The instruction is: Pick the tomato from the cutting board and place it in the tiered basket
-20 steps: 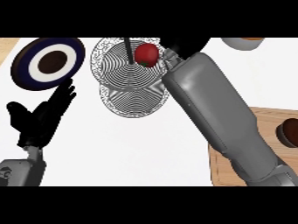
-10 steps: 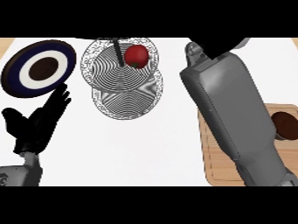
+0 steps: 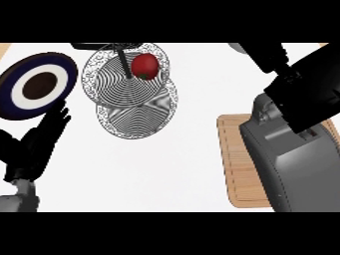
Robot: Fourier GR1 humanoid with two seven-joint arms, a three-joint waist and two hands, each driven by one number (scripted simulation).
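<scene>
The red tomato (image 3: 144, 66) lies in the upper tier of the wire tiered basket (image 3: 132, 112) at the back centre, with no hand touching it. My right hand (image 3: 314, 87) is raised close to the view at the upper right, well clear of the basket, its fingers (image 3: 266, 54) straight and holding nothing. Its grey forearm (image 3: 294, 167) covers much of the wooden cutting board (image 3: 234, 164). At the lower left, my left hand (image 3: 33, 144) rests open with fingers up, to the left of the basket.
A dark blue plate (image 3: 33, 87) with a white ring and a brown centre stands at the back left, just beyond my left hand. White counter (image 3: 165, 174) lies between the basket and the cutting board.
My right hand has drawn back to the right and up, away from the basket. The tomato stays in the upper tier. The left hand has kept its pose.
</scene>
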